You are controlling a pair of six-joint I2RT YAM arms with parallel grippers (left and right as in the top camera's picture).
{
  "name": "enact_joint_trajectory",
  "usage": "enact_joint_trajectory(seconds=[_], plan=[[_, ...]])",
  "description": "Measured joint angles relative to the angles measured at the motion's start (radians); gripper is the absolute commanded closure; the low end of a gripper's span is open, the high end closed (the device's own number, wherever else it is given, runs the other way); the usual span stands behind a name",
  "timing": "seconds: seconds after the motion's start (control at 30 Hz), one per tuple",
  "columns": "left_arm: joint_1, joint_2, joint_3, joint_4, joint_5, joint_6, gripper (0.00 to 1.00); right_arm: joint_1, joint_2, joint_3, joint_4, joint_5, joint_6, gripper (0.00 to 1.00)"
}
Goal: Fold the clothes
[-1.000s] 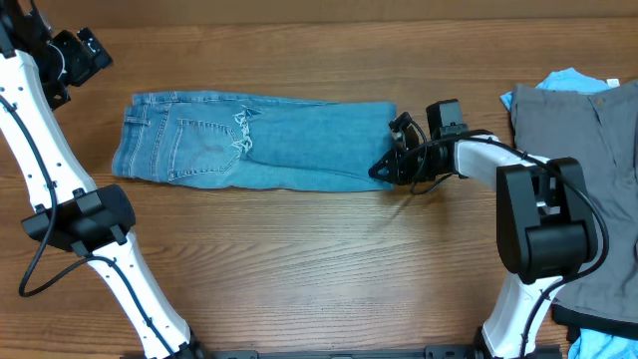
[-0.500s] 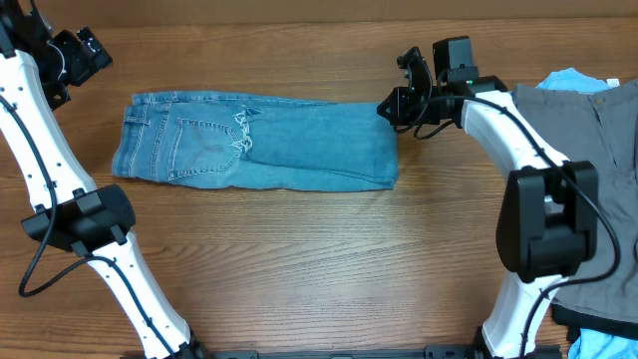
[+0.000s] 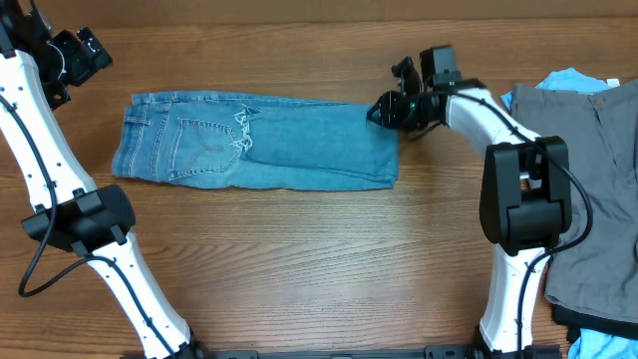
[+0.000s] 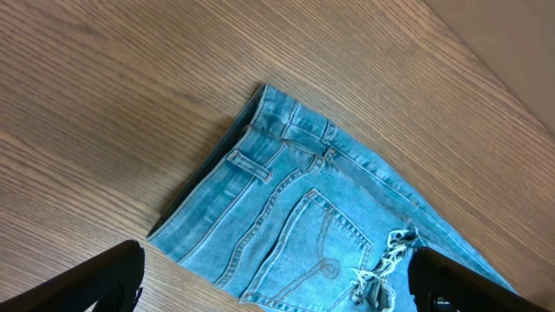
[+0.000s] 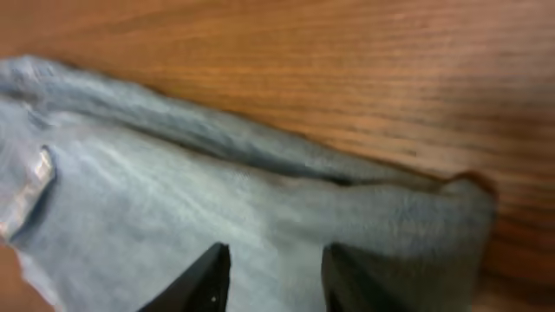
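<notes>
The light-blue jeans [image 3: 254,145] lie folded in half lengthwise across the table, waist and back pocket to the left, fold edge to the right. My right gripper [image 3: 382,110] sits at the jeans' far right corner. In the right wrist view its fingers [image 5: 276,277] are apart over the denim [image 5: 217,199], close to the cloth's edge. My left gripper [image 3: 82,52] hangs high beyond the far left of the jeans. In the left wrist view it is wide open [image 4: 273,295] above the waistband and pocket [image 4: 321,234], holding nothing.
Grey trousers [image 3: 588,179] lie spread at the right edge of the table, over a bright-blue garment [image 3: 563,80] that shows at the far side. Bare wooden tabletop [image 3: 319,259] lies in front of the jeans.
My right gripper has moved from the near right corner of the jeans up to the far right corner and risen to just above it. The jeans and left arm have not moved.
</notes>
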Motion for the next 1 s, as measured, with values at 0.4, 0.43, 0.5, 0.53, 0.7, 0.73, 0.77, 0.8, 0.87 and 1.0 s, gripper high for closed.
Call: enact_joint_trajectory(seconds=[0.4,0.43,0.5,0.53,0.7,0.73,0.77,0.8,0.87,1.0], plan=[[0.000,0.000,0.000,0.000,0.000,0.000,0.00,-0.171,-0.130,0.247,-0.457,0.018,-0.026,0.57],[0.000,0.000,0.000,0.000,0.000,0.000,0.00,-0.184,-0.130,0.238,-0.489,0.034,-0.031,0.52],[0.000,0.000,0.000,0.000,0.000,0.000,0.00,-0.188,-0.130,0.225,-0.546,0.058,-0.053,0.50],[0.000,0.000,0.000,0.000,0.000,0.000,0.00,-0.185,-0.130,0.212,-0.552,0.064,-0.061,0.48],[0.000,0.000,0.000,-0.002,0.000,0.000,0.00,-0.152,-0.130,0.038,-0.443,0.078,-0.086,0.40],[0.000,0.000,0.000,0.000,0.000,0.000,0.00,-0.142,-0.129,-0.002,-0.411,0.079,-0.089,0.39],[0.000,0.000,0.000,0.000,0.000,0.000,0.00,-0.131,-0.129,-0.048,-0.378,0.081,-0.091,0.38],[0.000,0.000,0.000,0.000,0.000,0.000,0.00,-0.113,-0.129,-0.109,-0.333,0.081,-0.092,0.36],[0.000,0.000,0.000,0.000,0.000,0.000,0.00,-0.086,-0.129,-0.209,-0.200,0.050,-0.096,0.31],[0.000,0.000,0.000,0.000,0.000,0.000,0.00,-0.040,-0.151,-0.330,0.009,-0.076,-0.098,0.29]])
